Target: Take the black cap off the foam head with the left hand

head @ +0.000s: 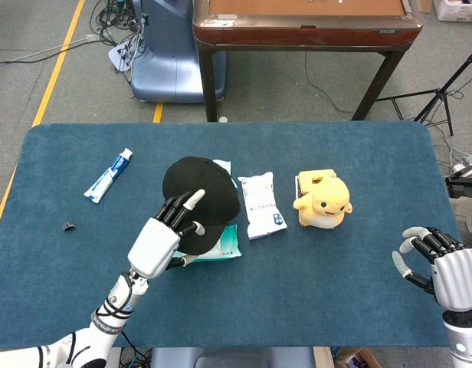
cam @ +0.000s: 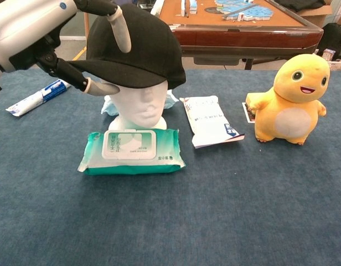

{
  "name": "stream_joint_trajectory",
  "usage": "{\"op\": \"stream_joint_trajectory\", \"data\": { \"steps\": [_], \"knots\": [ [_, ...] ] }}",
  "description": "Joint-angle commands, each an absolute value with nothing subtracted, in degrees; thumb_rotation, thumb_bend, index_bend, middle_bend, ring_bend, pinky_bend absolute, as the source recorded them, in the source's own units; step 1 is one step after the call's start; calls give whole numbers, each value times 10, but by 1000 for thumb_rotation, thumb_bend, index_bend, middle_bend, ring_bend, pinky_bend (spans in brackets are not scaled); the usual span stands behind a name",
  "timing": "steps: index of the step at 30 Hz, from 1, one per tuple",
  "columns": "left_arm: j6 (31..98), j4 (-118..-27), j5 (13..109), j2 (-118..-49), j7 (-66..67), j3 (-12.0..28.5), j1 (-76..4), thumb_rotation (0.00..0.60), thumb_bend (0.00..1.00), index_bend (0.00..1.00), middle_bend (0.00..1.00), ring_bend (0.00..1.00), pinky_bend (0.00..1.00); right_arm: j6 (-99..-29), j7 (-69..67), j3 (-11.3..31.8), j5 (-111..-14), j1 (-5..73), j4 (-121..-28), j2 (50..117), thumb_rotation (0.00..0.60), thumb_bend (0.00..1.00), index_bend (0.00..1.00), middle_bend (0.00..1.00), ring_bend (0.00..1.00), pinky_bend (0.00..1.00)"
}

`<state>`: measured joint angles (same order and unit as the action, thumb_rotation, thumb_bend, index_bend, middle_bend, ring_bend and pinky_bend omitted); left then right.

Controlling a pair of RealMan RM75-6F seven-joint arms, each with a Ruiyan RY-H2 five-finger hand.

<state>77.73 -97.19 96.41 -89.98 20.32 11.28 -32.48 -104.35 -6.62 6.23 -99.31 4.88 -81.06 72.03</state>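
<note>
The black cap (head: 204,182) (cam: 145,50) sits on the white foam head (cam: 140,108) at mid-table. My left hand (head: 161,239) (cam: 32,27) is at the cap's brim on its left side. One finger (cam: 122,32) lies against the crown, and the thumb (cam: 98,87) reaches just under the brim; a firm grip does not show. My right hand (head: 439,264) is held above the table's near right corner, fingers apart, holding nothing. It does not appear in the chest view.
A green wipes pack (cam: 132,149) lies right in front of the foam head. A white packet (cam: 210,121) and a yellow plush toy (cam: 292,100) stand to the right. A toothpaste tube (head: 108,175) and a small black piece (head: 68,226) lie left on the blue table (head: 335,299).
</note>
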Motion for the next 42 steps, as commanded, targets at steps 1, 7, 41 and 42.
{"op": "stream_joint_trajectory", "data": {
  "steps": [1,7,41,42],
  "knots": [
    [775,-971,961,-902,205,113,-327,600,70,483,0,0,93,-1044,-67,62,-994,49,-811,719,600,318,590,468,419,603],
    [770,-966,952,-909,208,112,-332,600,158,485,0,0,93,-1047,-72,64,-992,48,-812,717,600,318,590,468,419,603],
    [818,-928,965,-922,152,103,-326,600,287,597,0,0,93,-1049,-69,63,-995,47,-814,717,600,318,590,468,419,603],
    [819,-928,965,-922,149,103,-326,600,291,601,0,0,93,-1049,-69,63,-995,47,-814,716,600,318,590,468,419,603]
  ]
}}
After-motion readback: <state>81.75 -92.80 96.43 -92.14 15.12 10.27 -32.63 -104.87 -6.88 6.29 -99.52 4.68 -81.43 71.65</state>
